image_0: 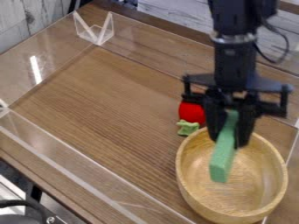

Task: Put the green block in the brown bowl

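You had the gripper (232,122) pointing nearly straight down, jaws pinched narrow around the top end of the block (223,154); so it was carrying it, not just touching it; the block hung from the fingers (219,116) almost upright, tilted a little, its lower end dangling inside the rim line of the bowl (191,186), lined up with the hollow. I couldn't tell whether that lower end touched the wood or floated above it; from this angle it just overlapped the inside of the bowl. The bowl itself sat right under the gripper and a bit toward the camera, resting on the table (93,105). The strawberry (191,114) lay just to the camera-left of the fingers, partly hidden behind them, close to the bowl's far rim but outside it. Well off to the far left of the gripper, near the back edge, you had a small clear stand (93,28); clear low walls (47,149) ran around the table.
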`<state>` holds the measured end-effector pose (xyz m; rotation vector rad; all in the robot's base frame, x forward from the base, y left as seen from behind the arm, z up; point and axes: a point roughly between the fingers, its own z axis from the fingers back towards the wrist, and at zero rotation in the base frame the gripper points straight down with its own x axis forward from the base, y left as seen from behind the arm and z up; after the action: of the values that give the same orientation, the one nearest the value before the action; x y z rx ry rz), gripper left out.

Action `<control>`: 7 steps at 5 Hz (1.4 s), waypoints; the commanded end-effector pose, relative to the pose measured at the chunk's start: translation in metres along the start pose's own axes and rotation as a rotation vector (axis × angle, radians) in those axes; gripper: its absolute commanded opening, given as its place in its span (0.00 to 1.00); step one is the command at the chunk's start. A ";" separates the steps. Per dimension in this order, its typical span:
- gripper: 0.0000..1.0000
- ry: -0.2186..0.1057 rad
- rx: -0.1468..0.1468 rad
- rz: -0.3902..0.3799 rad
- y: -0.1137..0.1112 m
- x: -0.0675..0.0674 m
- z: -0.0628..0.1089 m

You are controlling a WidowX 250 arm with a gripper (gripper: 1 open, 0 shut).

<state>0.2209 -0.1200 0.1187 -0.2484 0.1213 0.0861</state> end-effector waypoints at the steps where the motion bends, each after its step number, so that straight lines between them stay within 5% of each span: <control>1: 0.00 -0.077 -0.014 -0.011 -0.010 -0.005 -0.003; 3: 0.00 -0.222 0.049 -0.027 -0.009 -0.005 -0.012; 4: 1.00 -0.257 0.070 -0.028 -0.007 -0.002 -0.011; 5: 0.00 -0.284 0.097 -0.021 -0.006 0.002 -0.010; 6: 0.00 -0.303 0.118 -0.011 -0.003 0.005 -0.011; 7: 1.00 -0.305 0.131 -0.010 -0.003 0.004 -0.010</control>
<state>0.2203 -0.1215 0.0973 -0.0818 -0.1371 0.1109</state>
